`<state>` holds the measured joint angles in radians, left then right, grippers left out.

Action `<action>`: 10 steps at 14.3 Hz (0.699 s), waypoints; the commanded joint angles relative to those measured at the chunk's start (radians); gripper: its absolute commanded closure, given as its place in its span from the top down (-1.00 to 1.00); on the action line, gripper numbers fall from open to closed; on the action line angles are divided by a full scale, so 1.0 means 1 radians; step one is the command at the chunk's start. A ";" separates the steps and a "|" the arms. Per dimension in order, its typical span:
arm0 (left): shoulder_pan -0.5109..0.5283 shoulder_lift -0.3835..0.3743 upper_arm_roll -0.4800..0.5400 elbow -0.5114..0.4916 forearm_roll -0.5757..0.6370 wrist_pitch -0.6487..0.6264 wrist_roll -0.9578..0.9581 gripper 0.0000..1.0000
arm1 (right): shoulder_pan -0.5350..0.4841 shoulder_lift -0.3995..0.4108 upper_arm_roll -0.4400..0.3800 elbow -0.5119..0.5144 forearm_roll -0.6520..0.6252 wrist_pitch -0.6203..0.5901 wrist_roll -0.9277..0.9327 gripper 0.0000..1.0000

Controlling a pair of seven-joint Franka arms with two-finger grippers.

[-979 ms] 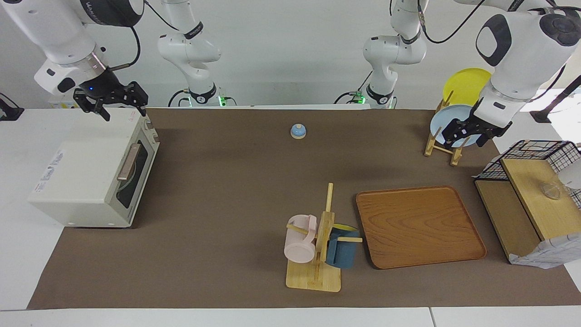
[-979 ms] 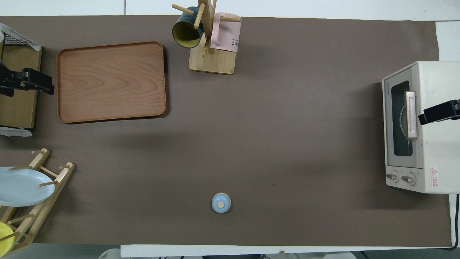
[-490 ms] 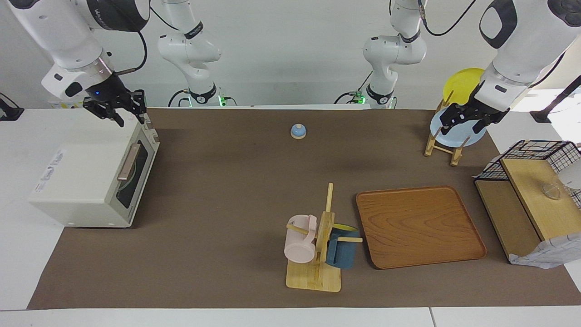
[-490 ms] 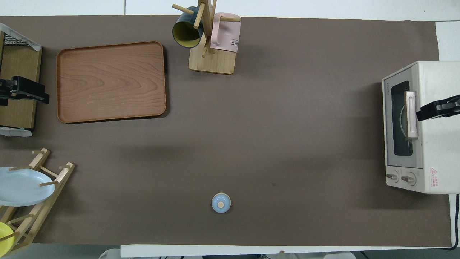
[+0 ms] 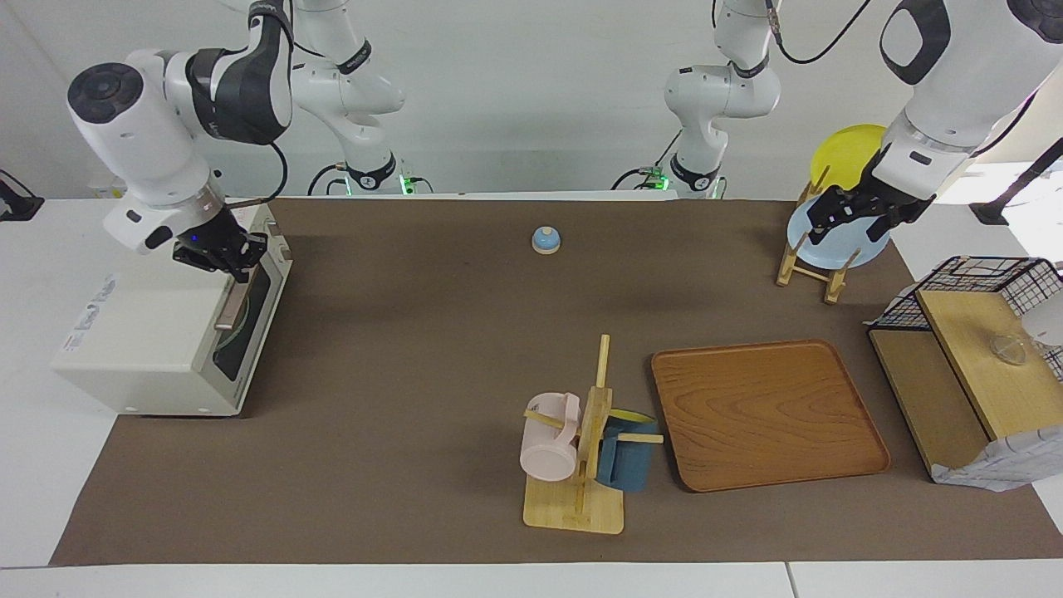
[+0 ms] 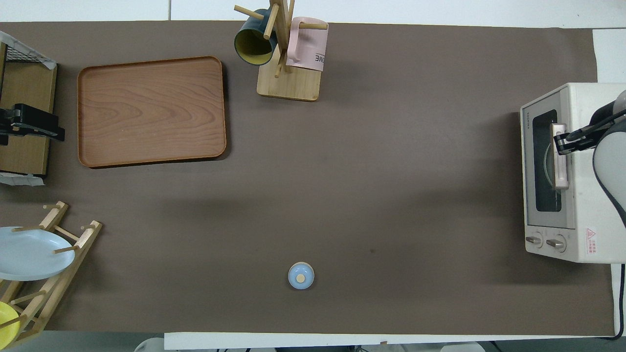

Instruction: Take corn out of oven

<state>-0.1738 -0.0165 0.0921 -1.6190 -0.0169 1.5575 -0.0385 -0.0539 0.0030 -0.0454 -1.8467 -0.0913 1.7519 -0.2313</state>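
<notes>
Right end effector (image 5: 235, 259) at oven (image 5: 158, 332) handle (image 5: 235, 295)

The right arm is bending steeply down from a raised elbow, its wrist tilted, and the right tool (image 5: 235, 259) is pinching with its fingertips together. The left arm is reaching out high and waiting, its left tool (image 5: 855, 223) hanging in the air with fingers spread wide.
</notes>
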 commanded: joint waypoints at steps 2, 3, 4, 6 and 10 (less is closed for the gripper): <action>0.010 -0.013 -0.002 -0.015 -0.014 -0.007 0.000 1.00 | -0.018 -0.023 0.005 -0.068 -0.033 0.044 0.027 -1.00; 0.010 -0.013 -0.002 -0.015 -0.014 -0.008 0.000 1.00 | -0.020 -0.023 0.005 -0.084 -0.048 0.060 0.026 -1.00; 0.008 -0.014 -0.002 -0.015 -0.014 -0.010 0.000 1.00 | -0.029 -0.024 0.005 -0.103 -0.051 0.064 0.021 -1.00; 0.008 -0.013 -0.002 -0.015 -0.014 -0.008 0.000 1.00 | -0.035 -0.025 0.005 -0.118 -0.053 0.070 0.020 -1.00; 0.008 -0.013 -0.002 -0.015 -0.014 -0.008 0.000 1.00 | -0.032 -0.021 0.005 -0.134 -0.053 0.104 0.026 -1.00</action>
<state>-0.1738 -0.0165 0.0922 -1.6191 -0.0173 1.5575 -0.0385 -0.0783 -0.0019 -0.0465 -1.9388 -0.1345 1.8105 -0.2224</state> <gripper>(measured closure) 0.000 0.991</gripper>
